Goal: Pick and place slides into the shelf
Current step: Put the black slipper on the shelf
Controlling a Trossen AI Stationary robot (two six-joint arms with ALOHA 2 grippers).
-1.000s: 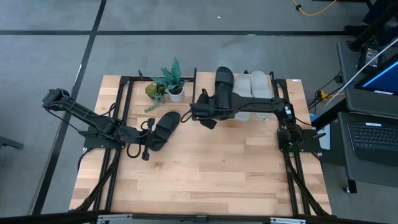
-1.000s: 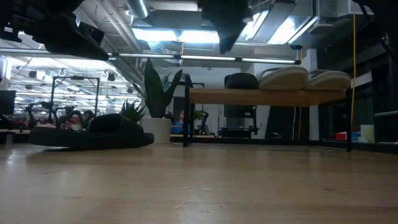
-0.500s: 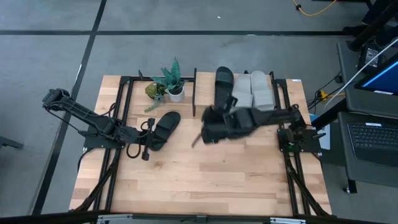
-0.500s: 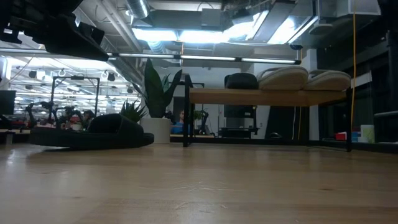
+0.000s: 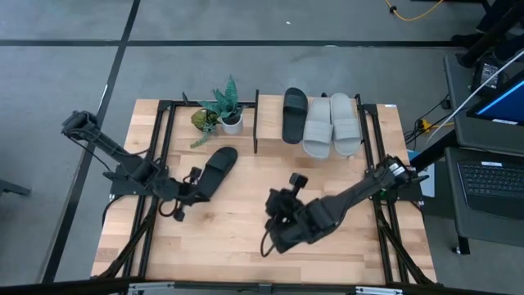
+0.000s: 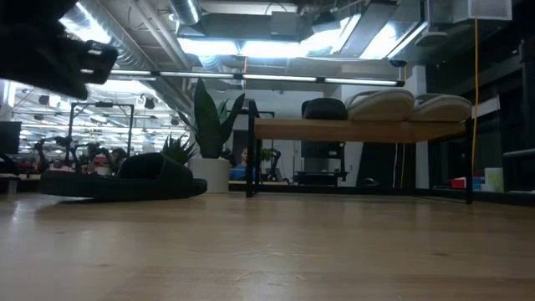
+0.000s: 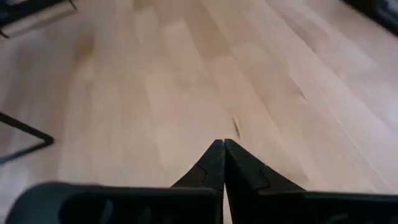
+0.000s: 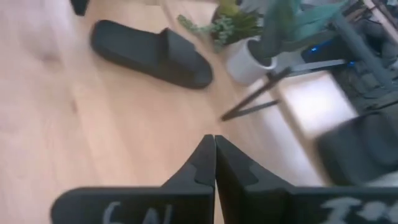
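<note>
Slides (image 5: 320, 121) line the shelf (image 5: 255, 124) edge; both arms' jaws closed over bare tabletop (image 5: 229, 229).

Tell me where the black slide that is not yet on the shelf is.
In the high view, the loose black open-toe slide sandal lies on the wooden tabletop, left of centre, just below the small potted plant and left of the shelf.

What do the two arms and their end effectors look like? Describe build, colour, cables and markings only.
Both arms are black, jointed links with black cables looping beside them. The left end effector has two matte black, wedge-shaped fingers tapering to a point, with a notched inner edge. The right end effector matches it, and pale handwritten marks, unreadable here, show on its body.
</note>
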